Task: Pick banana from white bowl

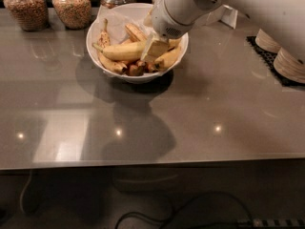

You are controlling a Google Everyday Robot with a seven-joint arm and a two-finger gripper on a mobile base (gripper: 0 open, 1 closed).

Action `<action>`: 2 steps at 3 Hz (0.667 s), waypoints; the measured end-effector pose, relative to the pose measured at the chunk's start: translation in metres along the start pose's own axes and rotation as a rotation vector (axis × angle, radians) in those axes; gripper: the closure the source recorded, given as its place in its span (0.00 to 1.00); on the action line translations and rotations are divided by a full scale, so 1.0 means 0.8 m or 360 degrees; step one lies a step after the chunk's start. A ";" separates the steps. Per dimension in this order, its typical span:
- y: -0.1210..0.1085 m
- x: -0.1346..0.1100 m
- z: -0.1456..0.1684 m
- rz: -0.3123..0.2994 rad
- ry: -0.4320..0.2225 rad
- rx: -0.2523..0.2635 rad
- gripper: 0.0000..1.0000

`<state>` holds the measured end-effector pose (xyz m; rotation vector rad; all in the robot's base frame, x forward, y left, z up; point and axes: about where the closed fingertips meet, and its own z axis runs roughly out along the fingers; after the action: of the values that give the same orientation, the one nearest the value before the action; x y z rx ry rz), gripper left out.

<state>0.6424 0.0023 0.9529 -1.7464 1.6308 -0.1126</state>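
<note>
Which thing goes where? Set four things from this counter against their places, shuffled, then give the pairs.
1. banana
2. gripper
3. glass jars
4. stacked bowls

A. on a black mat at the right edge
B. back left of the counter
C. lying on top of the pile in the white bowl
D. over the bowl, at the banana's right end

Pairs: 1-C, 2-D, 3-B, 4-A

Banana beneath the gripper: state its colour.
The banana is mostly yellow, camera view; the gripper is over it in the white bowl.
</note>
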 end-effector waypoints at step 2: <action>-0.006 0.020 0.023 0.0027 0.0055 0.0014 0.35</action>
<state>0.6589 -0.0046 0.9355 -1.7326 1.6675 -0.1425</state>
